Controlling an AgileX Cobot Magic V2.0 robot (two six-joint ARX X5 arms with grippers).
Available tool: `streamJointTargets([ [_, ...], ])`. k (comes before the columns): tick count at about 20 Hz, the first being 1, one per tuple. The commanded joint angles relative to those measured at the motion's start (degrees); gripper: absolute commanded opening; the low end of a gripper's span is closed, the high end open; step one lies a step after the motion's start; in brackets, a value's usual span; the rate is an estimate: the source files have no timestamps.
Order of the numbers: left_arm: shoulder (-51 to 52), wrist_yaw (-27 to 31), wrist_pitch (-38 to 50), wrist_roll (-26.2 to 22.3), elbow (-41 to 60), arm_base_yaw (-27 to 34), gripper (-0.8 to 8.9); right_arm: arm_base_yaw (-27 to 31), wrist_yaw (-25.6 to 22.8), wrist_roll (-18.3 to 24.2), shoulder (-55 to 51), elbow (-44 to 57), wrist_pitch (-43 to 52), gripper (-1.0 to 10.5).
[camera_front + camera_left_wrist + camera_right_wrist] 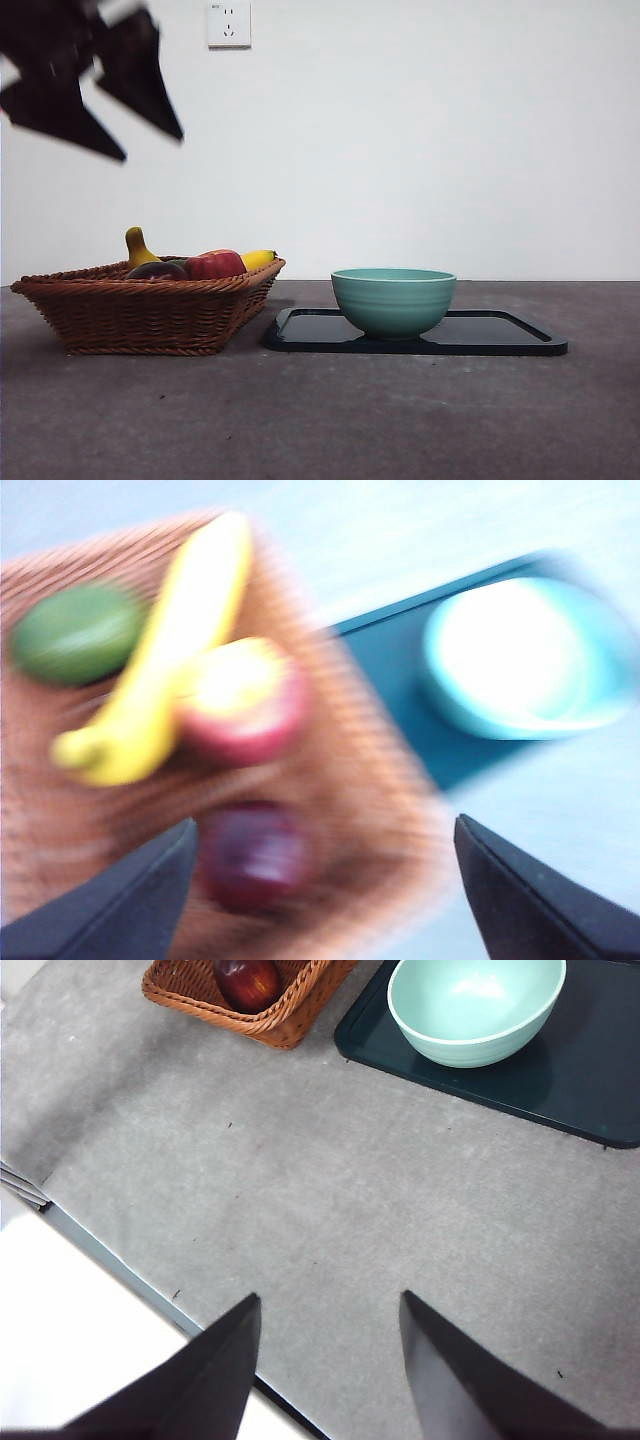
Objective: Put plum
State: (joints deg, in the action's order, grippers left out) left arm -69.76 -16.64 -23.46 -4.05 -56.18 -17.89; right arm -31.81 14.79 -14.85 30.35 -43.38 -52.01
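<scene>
The plum (157,270), dark and nearly black, lies in the wicker basket (150,300) at the left, beside a red apple (215,265). My left gripper (153,148) is open and empty, high above the basket's left part and blurred. Its wrist view, also blurred, shows the plum (255,855) between the two jaws of the left gripper (325,825), with the apple (240,700), a banana (170,650) and a green fruit (75,630) further into the basket (60,810). My right gripper (330,1297) is open and empty over bare table. The plum (247,980) shows far ahead.
A teal bowl (393,300) stands empty on a black tray (500,335) right of the basket; both also show in the right wrist view, bowl (475,1005) and tray (590,1070). The table's front edge (110,1260) is near the right gripper.
</scene>
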Motion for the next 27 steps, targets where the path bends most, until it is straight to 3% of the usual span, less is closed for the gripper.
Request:
streamJointTargets([
  [1,6.5,-6.6,-5.3,2.2,-1.3,-0.9,4.05,-0.3,0.0,-0.2,0.1,-0.3,0.5,2.2],
  [6,18.0,-13.4,-22.7,2.0,-1.3,-2.5,4.04,-0.3,-0.1,-0.2,0.1,-0.3,0.6,2.2],
  [10,22.8,-13.9,-32.0,0.5,-1.3,-2.8,4.03,-0.3,-0.1,-0.2,0.1,-0.3,0.6,2.2],
  [14,23.8,-13.9,-32.1,0.2,-1.3,-2.8,4.03,-0.3,-0.2,-0.3,0.2,-0.3,0.6,2.2],
  [20,23.7,-13.9,-32.2,0.2,-1.3,-2.8,4.03,-0.2,-1.1,-6.2,2.6,-1.3,7.0,2.8],
  [23,23.7,-13.9,-32.2,0.2,-1.3,-2.8,4.03,0.6,-4.4,-5.7,9.9,-6.4,7.0,2.9],
  [27,23.7,-13.9,-32.2,0.2,-1.3,-2.8,4.03,4.6,-4.3,-1.8,23.5,-17.4,7.0,2.9],
])
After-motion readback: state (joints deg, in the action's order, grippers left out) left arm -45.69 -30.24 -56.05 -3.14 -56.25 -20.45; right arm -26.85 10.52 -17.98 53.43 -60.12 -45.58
